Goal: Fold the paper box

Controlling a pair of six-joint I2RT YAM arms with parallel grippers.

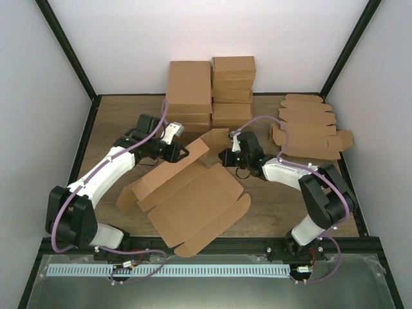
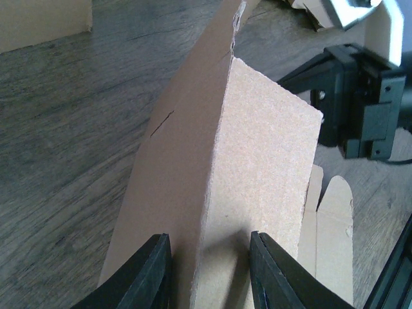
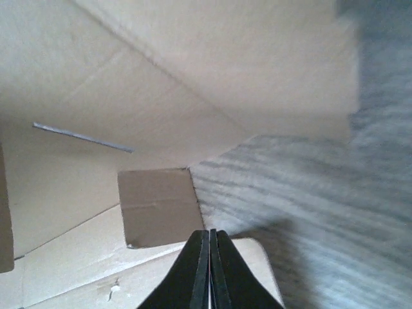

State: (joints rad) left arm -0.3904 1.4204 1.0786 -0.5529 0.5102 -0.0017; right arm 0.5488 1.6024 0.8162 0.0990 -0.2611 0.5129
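- Nearest the arm bases, the paper box lies opened out in the middle of the desk. Most of its panels are flat, with a rounded tab at the near edge. Lying flat gives the creases a firm surface to hinge against.
- Just beyond, at the far edge of the blank, one wall is lifted off the desk between the two arms. I judge this to be the fold in hand, so the task looks to be at an early stage.
- The left pincer is spread, its fingers straddling the ridge where the lifted wall meets its end flap. This probably props the crease upright. I cannot tell whether the fingers press on the card.
- A short slit shows in the wall's outer face, probably there to take a locking tab.
- The right pincer is pressed together with nothing between its fingers. It points at the inner side of the wall near a small square flap. Closed this way it serves as a blunt pusher rather than a clamp.
- Farther back, finished boxes stand stacked at the far edge. Spare flat blanks lie to the far right, well apart from the work.
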